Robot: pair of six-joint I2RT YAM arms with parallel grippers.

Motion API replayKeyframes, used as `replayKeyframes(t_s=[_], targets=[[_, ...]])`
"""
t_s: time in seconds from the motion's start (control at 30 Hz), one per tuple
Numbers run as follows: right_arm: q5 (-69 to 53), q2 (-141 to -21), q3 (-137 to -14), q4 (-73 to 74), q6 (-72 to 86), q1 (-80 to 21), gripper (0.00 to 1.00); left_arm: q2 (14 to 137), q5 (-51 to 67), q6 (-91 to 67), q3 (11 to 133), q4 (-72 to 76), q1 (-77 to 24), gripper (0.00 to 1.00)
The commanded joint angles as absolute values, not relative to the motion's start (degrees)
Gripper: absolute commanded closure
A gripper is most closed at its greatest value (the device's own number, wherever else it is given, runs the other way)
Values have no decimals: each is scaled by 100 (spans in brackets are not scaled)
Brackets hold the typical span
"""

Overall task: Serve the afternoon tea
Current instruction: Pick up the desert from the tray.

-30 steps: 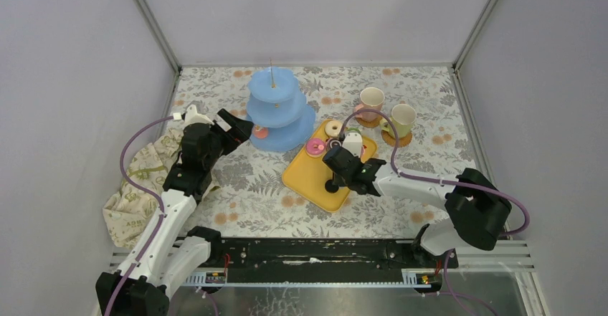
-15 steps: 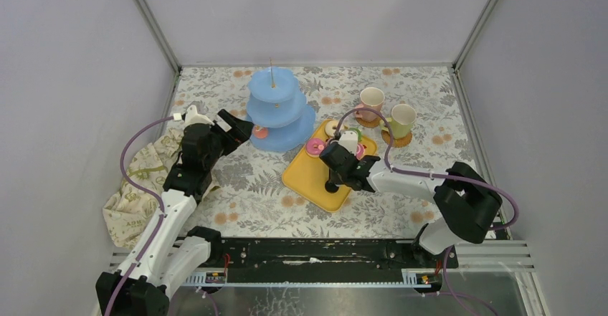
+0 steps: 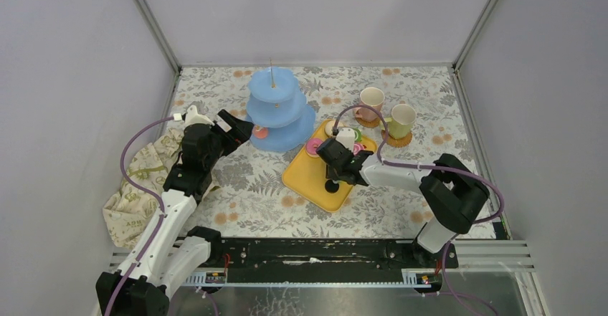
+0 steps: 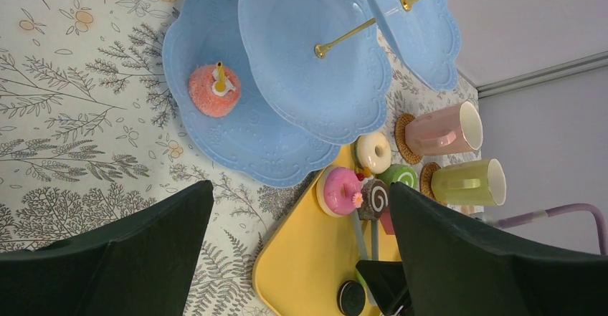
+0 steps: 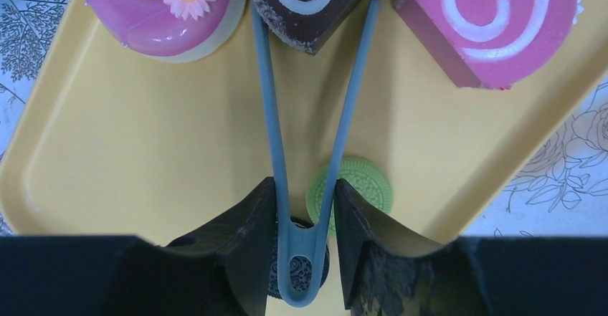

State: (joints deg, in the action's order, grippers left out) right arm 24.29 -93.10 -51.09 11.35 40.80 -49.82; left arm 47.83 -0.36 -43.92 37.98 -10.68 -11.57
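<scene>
the right gripper [image 5: 305, 208] is clenched on the hinge end of a pair of grey-blue tongs [image 5: 269, 115], one finger pressing each arm. the tongs reach out over the yellow tray [image 5: 143, 151] and their two arms straddle the pointed end of the brown swirl pastry [image 5: 308, 1]; the tips seem to touch its sides. just left of that pastry lies the pink doughnut [image 5: 165, 8], and to its right the pink roll slice [image 5: 495, 22]. a green cookie [image 5: 358, 187] lies flat on the tray under the tongs, near the fingers.

the left gripper [image 4: 300, 208] is released, its jaws spread wide, held above the flowered tablecloth [image 4: 79, 151] just beside the lowest tier of the light-blue stand [image 4: 236, 137]. an orange pastry [image 4: 214, 90] sits on that lowest tier; the two upper tiers are bare. beyond the tray, the pink mug [image 4: 444, 128] and the pale green mug [image 4: 466, 182] stand side by side, each on a round brown coaster [image 4: 403, 131].
</scene>
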Motion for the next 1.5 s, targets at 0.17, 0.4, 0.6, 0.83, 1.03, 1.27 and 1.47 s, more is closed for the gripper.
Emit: replayKeyframes(t_s=[0.17,0.4,0.6,0.83,1.03,1.27,1.47], targets=[[2642,-9690,-5495,1004,4314,-4861,59,4776,40,-4429,3728,-730,-1177,0],[2866,-9838,-5652,1072,4429,-4796,58,4788,59,-4430,3734,-721,-1173,0],[2938,-9922,-5709,1106,4473,-4780,61,4766,50,-4404,3735,-730,-1182,0],[2939,-9657,-5548,1135,4431,-4777,77,4780,34,-4403,3735,-732,-1171,0],[2849,-9366,-5415,1202,4360,-4790,82,4768,9,-4403,3744,-747,-1174,0],[2791,-9016,-5142,1204,4370,-4797,83,4785,-1,-4403,3753,-738,-1177,0],[2749,-8902,-5168,1297,4297,-4836,84,4774,0,-4395,3757,-751,-1175,0]])
